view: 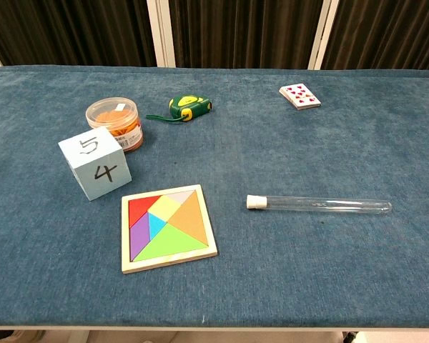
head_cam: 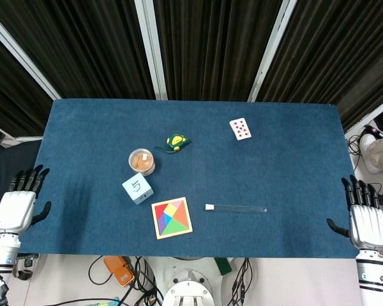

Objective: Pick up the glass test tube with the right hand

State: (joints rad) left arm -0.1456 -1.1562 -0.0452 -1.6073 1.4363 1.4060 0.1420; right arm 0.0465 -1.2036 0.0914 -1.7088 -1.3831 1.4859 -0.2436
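One clear glass test tube (view: 319,206), white-capped, lying flat.

Tangram (view: 169,228) beside numbered cube (view: 95,163); jar (view: 115,123); tape measure (view: 189,108); cards (view: 299,96).

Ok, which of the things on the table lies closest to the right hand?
The glass test tube, lying flat with its white-capped end toward the tangram puzzle. Its rounded end points toward the right hand; everything else sits farther left or back.

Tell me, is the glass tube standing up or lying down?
Lying down. The glass test tube rests flat on the table, white stopper pointing left.
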